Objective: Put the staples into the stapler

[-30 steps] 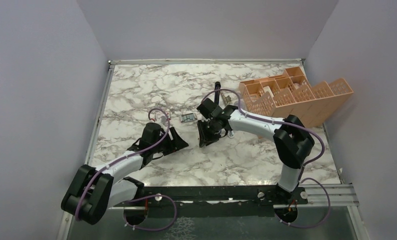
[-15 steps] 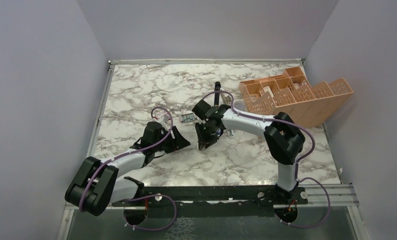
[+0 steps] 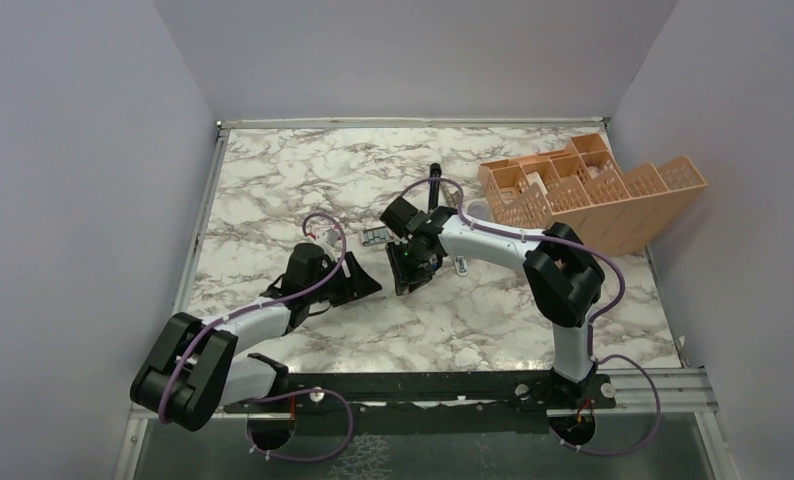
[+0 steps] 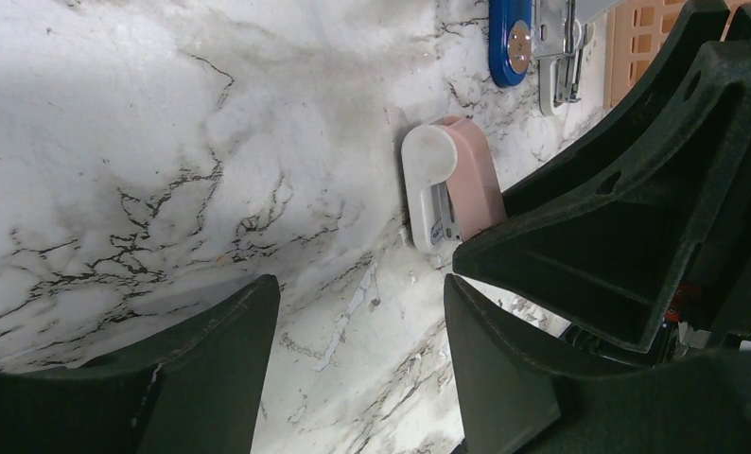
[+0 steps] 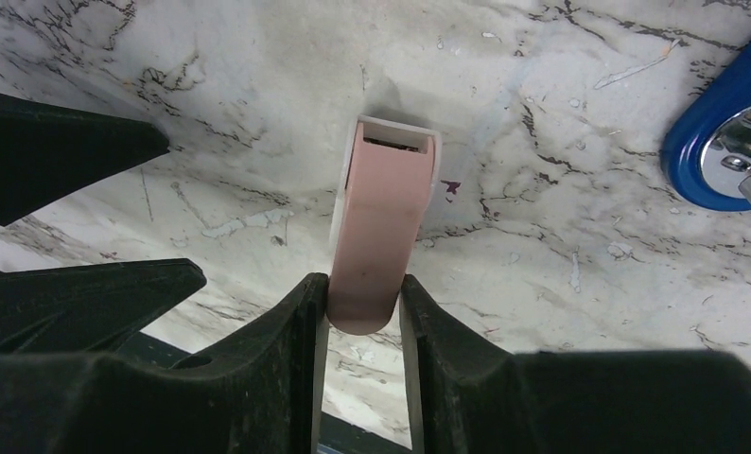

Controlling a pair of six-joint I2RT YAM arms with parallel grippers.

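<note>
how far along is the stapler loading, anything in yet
Done: the blue stapler appears to lie open on the table, metal parts showing. In hand: only a pink-and-white stapler, between the right gripper's fingers; the left gripper is open and empty. Left: the staples sit on the table, so picking them up and loading them is not yet done.
</note>
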